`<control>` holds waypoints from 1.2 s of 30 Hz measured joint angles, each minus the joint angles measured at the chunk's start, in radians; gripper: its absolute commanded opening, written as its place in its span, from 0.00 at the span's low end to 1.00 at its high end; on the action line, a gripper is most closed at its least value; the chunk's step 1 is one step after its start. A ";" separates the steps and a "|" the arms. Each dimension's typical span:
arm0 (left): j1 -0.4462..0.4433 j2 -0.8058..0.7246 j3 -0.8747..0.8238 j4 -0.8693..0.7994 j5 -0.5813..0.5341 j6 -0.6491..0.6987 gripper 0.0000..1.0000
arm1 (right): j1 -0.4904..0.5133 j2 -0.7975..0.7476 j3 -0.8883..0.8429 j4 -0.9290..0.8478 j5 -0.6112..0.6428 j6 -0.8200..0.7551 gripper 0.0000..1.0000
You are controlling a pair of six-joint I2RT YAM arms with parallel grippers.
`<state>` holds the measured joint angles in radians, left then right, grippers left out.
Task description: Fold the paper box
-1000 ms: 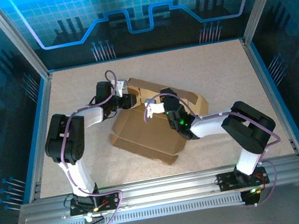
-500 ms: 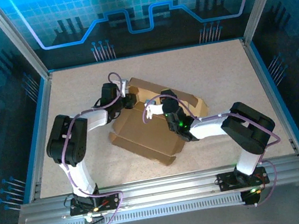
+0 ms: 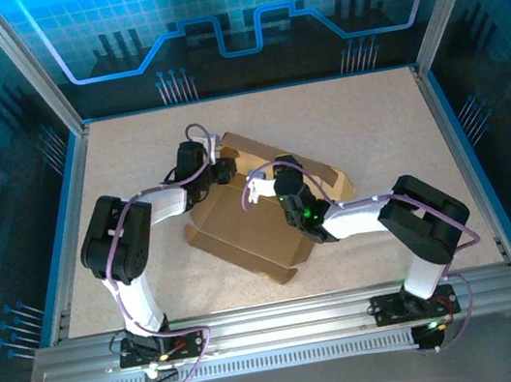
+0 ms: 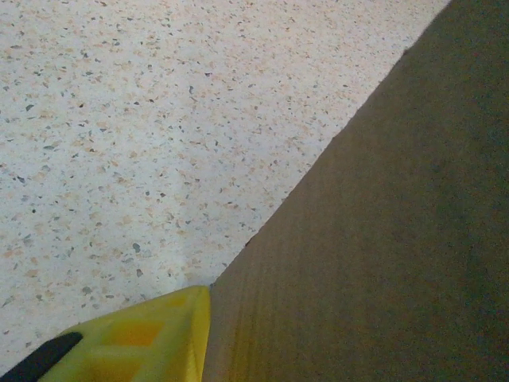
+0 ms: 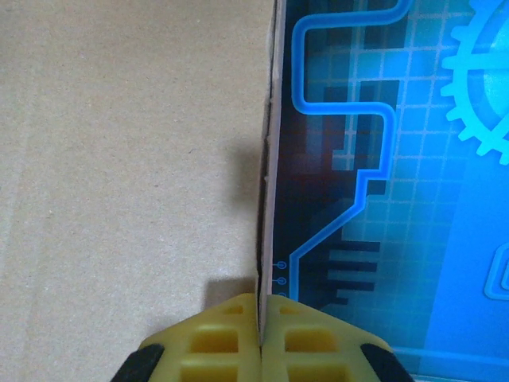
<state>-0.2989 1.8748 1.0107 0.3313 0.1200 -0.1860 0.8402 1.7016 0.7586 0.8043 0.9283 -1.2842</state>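
Box (image 3: 260,215) centre of surface (image 3: 131,153), half folded. Right pincer (image 5: 260,306) clamped on panel edge. Left pincer (image 3: 221,169) against far-left flap, gap cannot tell. Risk: thin edge slips from clamp, panel springs flat.

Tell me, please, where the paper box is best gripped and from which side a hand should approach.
Take the paper box by the thin free edge of its raised flap, coming edge-on so one finger lands on each face, as the right hand does. Its broad panels look too wide to pinch.
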 measured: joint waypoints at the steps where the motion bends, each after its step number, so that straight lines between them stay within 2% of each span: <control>1: 0.000 0.000 0.000 0.000 0.001 -0.001 0.28 | 0.002 -0.002 0.001 -0.006 0.000 0.007 0.00; 6: -0.005 0.000 0.001 0.002 -0.018 -0.003 0.00 | 0.007 -0.011 0.003 -0.030 0.000 0.032 0.00; 12: -0.034 -0.010 -0.050 0.080 -0.103 -0.054 0.00 | 0.022 -0.026 0.023 -0.099 0.011 0.093 0.00; 13: -0.037 -0.014 -0.061 0.095 -0.114 -0.061 0.04 | 0.025 -0.027 0.025 -0.110 0.012 0.105 0.00; 15: -0.040 -0.014 -0.065 0.104 -0.127 -0.068 0.26 | 0.029 -0.029 0.031 -0.126 0.016 0.121 0.00; 16: -0.041 -0.014 -0.065 0.105 -0.135 -0.071 0.31 | 0.030 -0.030 0.034 -0.135 0.017 0.130 0.00; 18: -0.042 -0.014 -0.065 0.114 -0.142 -0.079 0.33 | 0.030 -0.031 0.037 -0.144 0.017 0.142 0.00; 20: -0.044 -0.014 -0.065 0.119 -0.143 -0.086 0.30 | 0.030 -0.036 0.041 -0.161 0.014 0.156 0.00; 24: -0.045 -0.011 -0.062 0.120 -0.142 -0.088 0.01 | 0.030 -0.047 0.047 -0.196 0.007 0.186 0.00; 30: -0.047 -0.009 -0.055 0.116 -0.133 -0.073 0.00 | 0.030 -0.063 0.054 -0.241 0.006 0.217 0.00; 32: -0.048 -0.009 -0.055 0.116 -0.131 -0.069 0.00 | 0.030 -0.071 0.055 -0.259 0.002 0.236 0.07; 33: -0.050 -0.009 -0.055 0.116 -0.131 -0.066 0.00 | 0.030 -0.079 0.055 -0.275 -0.003 0.254 0.15; 34: -0.050 -0.010 -0.056 0.116 -0.131 -0.066 0.00 | 0.029 -0.089 0.055 -0.293 -0.015 0.276 0.29; 36: -0.053 -0.010 -0.059 0.118 -0.131 -0.054 0.00 | 0.032 -0.113 0.056 -0.355 -0.079 0.316 0.46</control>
<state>-0.3523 1.8648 0.9516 0.4496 -0.0109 -0.2398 0.8719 1.5890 0.8143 0.4496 0.8497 -0.9680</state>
